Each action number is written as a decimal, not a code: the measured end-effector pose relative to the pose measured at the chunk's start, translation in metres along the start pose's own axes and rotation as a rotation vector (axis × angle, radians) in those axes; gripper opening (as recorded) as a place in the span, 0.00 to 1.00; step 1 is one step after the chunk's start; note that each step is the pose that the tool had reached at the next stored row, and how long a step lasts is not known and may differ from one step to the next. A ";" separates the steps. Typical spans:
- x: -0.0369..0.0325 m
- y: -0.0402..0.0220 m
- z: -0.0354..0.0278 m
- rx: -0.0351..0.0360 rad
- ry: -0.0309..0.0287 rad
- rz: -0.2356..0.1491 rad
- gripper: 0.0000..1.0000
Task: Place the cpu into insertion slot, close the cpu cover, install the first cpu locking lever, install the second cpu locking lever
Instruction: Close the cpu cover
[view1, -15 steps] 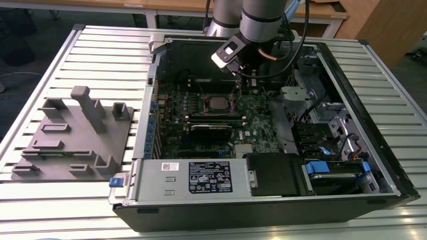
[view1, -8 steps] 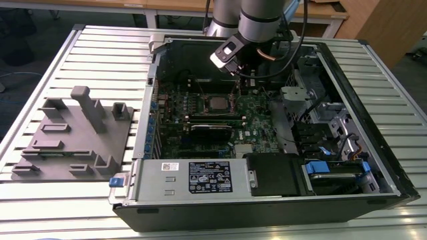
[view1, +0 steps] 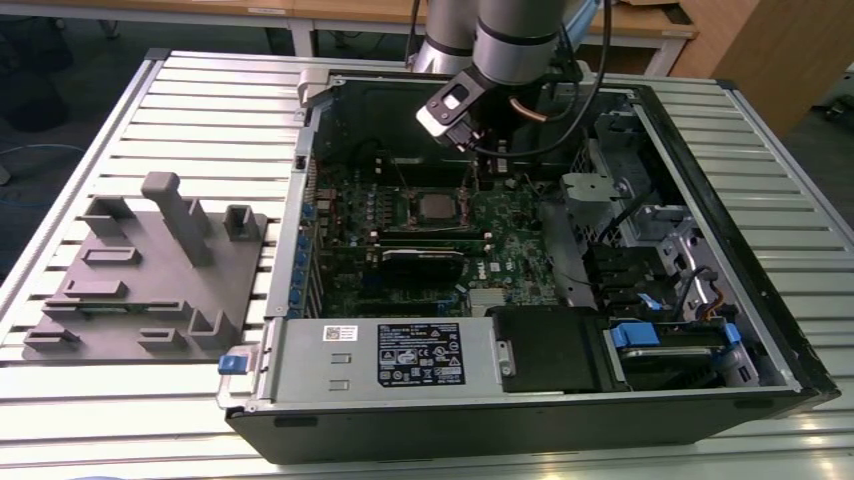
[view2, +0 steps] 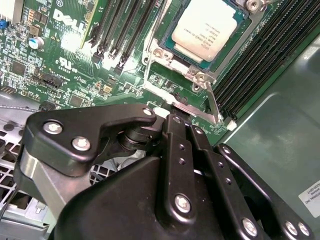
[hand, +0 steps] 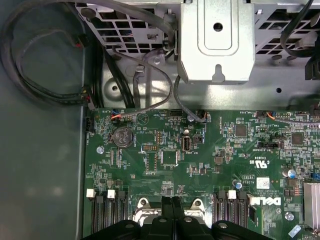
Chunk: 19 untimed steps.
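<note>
My claw (view1: 489, 172) hangs inside the open computer case (view1: 534, 425), low over the green motherboard (hand: 220, 150). In both wrist views my two black fingers (view2: 175, 135) lie pressed together, with no gap and nothing visibly between them. The claw tip (view2: 176, 116) sits right at a silvery locking lever (view2: 213, 102) at the socket's edge; I cannot tell whether I touch it.

The cpu (view1: 438, 207) lies flat in the insertion slot (view1: 437, 223), its dull metal top (view2: 209, 27) facing up. It is square, so it has no real long axis, and its edges run parallel to the socket frame. The cpu cover (view2: 176, 61) seems to be still open, with the cpu's rim showing bare around the metal top. A thin lever rod (view2: 156, 30) runs along one side of the socket.

In the exterior view my claw stands at about 1 o'clock from the cpu. Long black memory slots (view2: 260, 55) flank the socket on both sides. A labelled power supply (view1: 400, 355) lies at 6 o'clock, a silver drive cage (hand: 215, 42) with loose cables (hand: 45, 55) at 3 o'clock, and a grey plastic fixture (view1: 147, 270) on the slatted table (view1: 200, 110) at 9 o'clock. The first wrist view also shows a coin battery (hand: 122, 136) on the board.
</note>
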<state>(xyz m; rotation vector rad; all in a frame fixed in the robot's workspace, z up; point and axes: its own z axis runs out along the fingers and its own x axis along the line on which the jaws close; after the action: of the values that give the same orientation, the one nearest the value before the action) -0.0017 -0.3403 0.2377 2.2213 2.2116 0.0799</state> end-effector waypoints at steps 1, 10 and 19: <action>0.0000 -0.0005 0.0001 0.0000 0.0001 0.000 0.11; -0.0001 -0.0065 0.0007 0.0000 0.0000 0.000 0.11; -0.0001 -0.0122 0.0011 0.0000 0.0000 0.000 0.11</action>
<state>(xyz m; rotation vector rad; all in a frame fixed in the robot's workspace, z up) -0.0138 -0.3403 0.2361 2.2213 2.2116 0.0800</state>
